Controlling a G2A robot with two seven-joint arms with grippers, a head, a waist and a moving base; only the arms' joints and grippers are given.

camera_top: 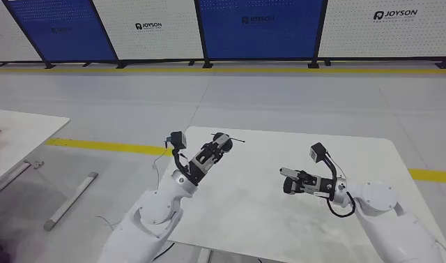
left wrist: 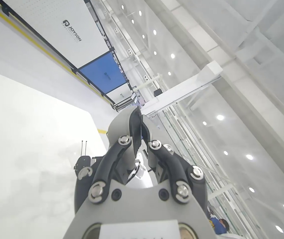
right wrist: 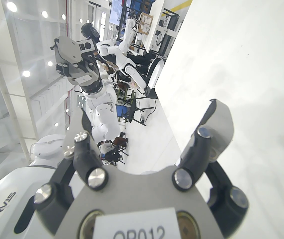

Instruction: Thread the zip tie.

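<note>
Left gripper (camera_top: 221,140): positioned above the far left part of the white table (camera_top: 279,221), pointing away from the robot. A thin dark zip tie (camera_top: 235,138) projects from its tip to the right. Right gripper (camera_top: 284,179): above the right half of the table, pointing toward the left arm and well apart from it. Surroundings: a second white table (camera_top: 21,134) at the left, a yellow floor line (camera_top: 104,146), and blue and white panels (camera_top: 258,19) beyond.
</note>
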